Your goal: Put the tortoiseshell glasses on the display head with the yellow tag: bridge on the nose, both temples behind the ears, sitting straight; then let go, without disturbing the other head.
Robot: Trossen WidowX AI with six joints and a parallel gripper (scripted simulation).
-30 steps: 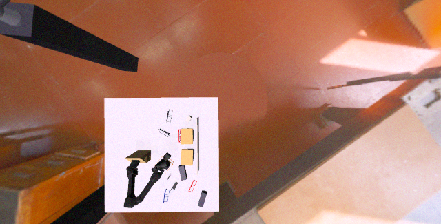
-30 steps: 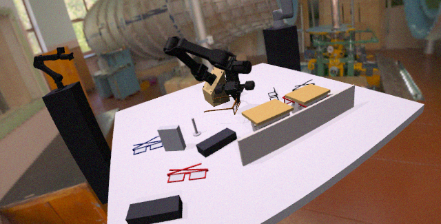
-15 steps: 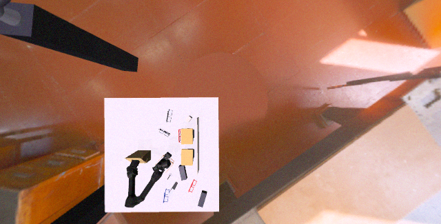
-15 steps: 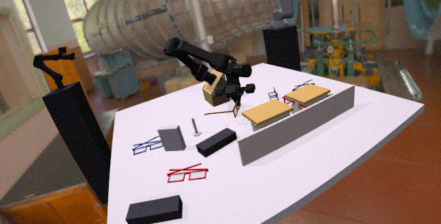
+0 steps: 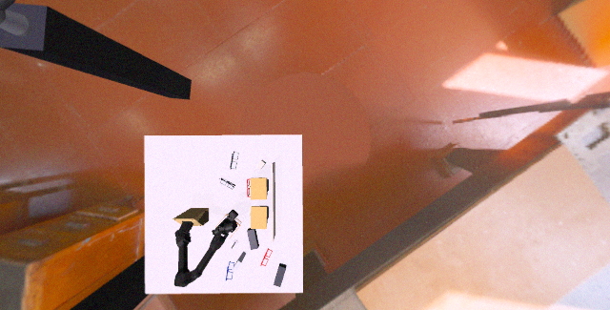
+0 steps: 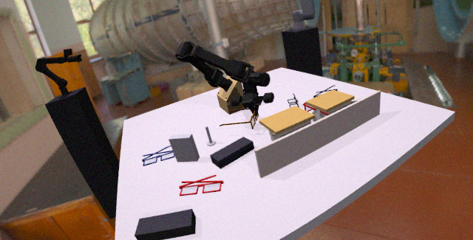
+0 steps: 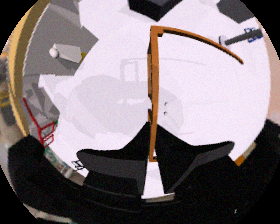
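One orange-brown glasses frame (image 6: 253, 120) (image 7: 153, 95), angular, thin-rimmed, claw-held (image 6: 255, 111) (image 7: 153, 145)

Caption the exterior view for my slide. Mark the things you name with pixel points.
Gripper (image 5: 233, 224) (image 6: 255, 111) (image 7: 149, 124) holding brown-orange glasses (image 6: 253, 119) (image 7: 154, 90) above the white table (image 5: 162, 157) (image 6: 332, 181) (image 7: 216, 100), short of two tan-topped stands (image 5: 258, 189) (image 5: 258, 217) (image 6: 329, 100) (image 6: 287, 120).

Yellow tag (image 7: 83, 56) mostly hidden.

With glasses (image 5: 239, 223) (image 6: 236, 123) (image 7: 154, 75): thin, orange-brown, temple outstretched, gripped above the table, apart from both heads. On nearer head (image 5: 258, 217) (image 6: 287, 120) and other head (image 5: 258, 189) (image 6: 329, 100): flat tan tops, upright; yellow tag perhaps too small for telling.
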